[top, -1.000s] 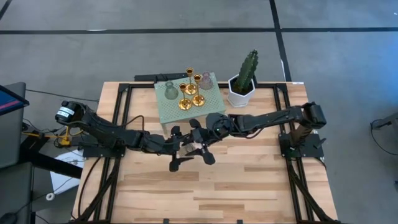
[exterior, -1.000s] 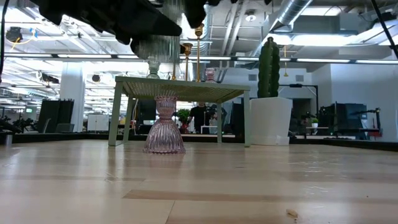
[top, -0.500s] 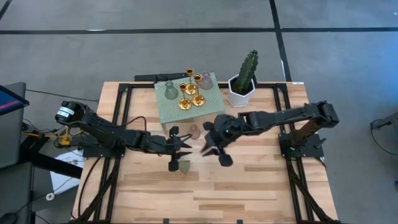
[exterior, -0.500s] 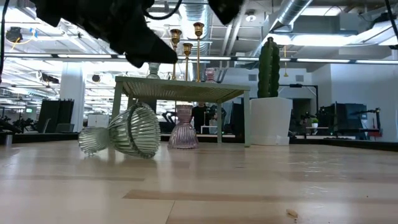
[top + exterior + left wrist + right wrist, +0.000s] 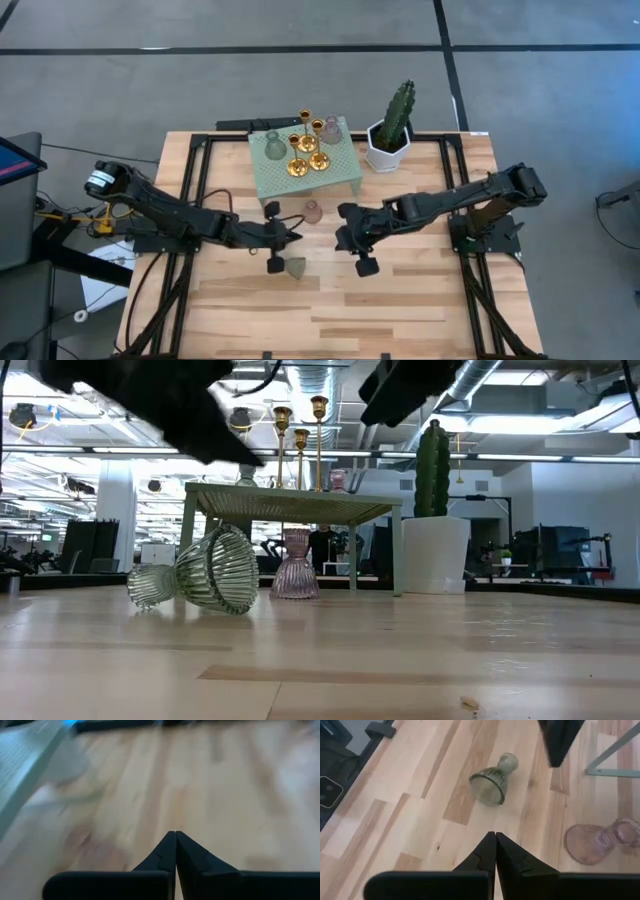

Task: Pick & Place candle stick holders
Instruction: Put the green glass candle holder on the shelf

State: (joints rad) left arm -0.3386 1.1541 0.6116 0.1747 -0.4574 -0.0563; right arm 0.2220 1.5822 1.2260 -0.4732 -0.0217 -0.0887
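I read a ribbed, translucent grey-green holder (image 5: 294, 267) lying on its side on the pale wooden table (image 5: 400, 310), in front of the small green perforated stand (image 5: 345, 172); its flared cup and round foot both rest on the boards in the low view. A ribbed pink holder (image 5: 312, 211) stands upright between the fallen one and the stand, just clear of the stand's front edge. On the stand I count three slender polished gold holders (image 5: 305, 150), another grey-green holder (image 5: 273, 146) and another pink holder (image 5: 331, 128). A white hexagonal pot with a cactus (image 5: 390, 135) sits just beside the stand.

The left gripper (image 5: 281, 236) reaches low across the table from the stand's left and hangs beside the fallen holder without touching it. My left wrist view shows its fingers (image 5: 165, 855) pressed together, grasping nothing.

The right gripper (image 5: 350, 240) stretches in from the opposite side and hangs near the pink holder, apart from it. Its fingers (image 5: 485, 855) are likewise pressed tip to tip, empty, with the fallen holder ahead of them.
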